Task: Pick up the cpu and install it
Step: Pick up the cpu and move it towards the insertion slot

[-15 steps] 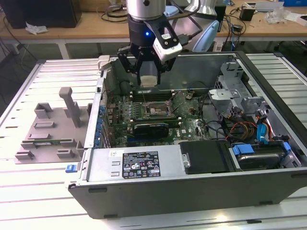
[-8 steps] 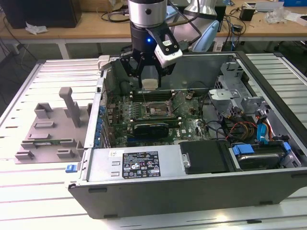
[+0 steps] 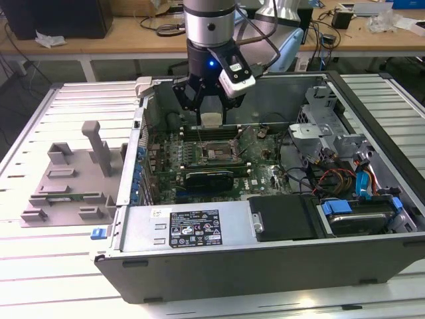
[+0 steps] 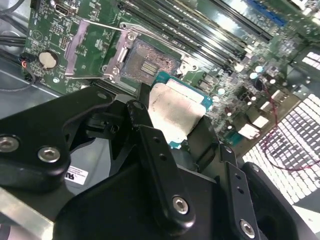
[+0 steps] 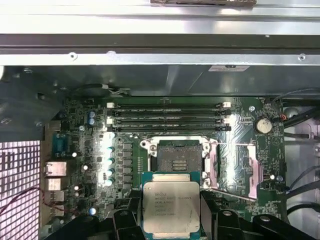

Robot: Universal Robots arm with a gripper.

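My gripper [image 3: 211, 118] hangs inside the open computer case [image 3: 199, 266], shut on the cpu [image 3: 211, 120], a small square chip with a pale silver top. In both wrist views the cpu [image 5: 171, 207] [image 4: 176, 111] sits flat between the black fingers [image 5: 129, 220], held by its two opposite edges. The dark metal-framed socket [image 5: 179, 156] [image 4: 146, 62] on the green motherboard [image 5: 85, 165] lies open and bare just beyond the chip. In the exterior view the socket [image 3: 214, 153] is directly below the gripper, a short gap under the cpu.
The socket's load plate [image 5: 232, 167] stands flipped open to one side. Memory slots [image 5: 167, 117] run behind the socket. A grey fixture block [image 3: 73, 179] lies on the slatted table at the exterior view's left. A power supply [image 3: 192, 227] and drive bay [image 3: 352, 216] fill the case's front.
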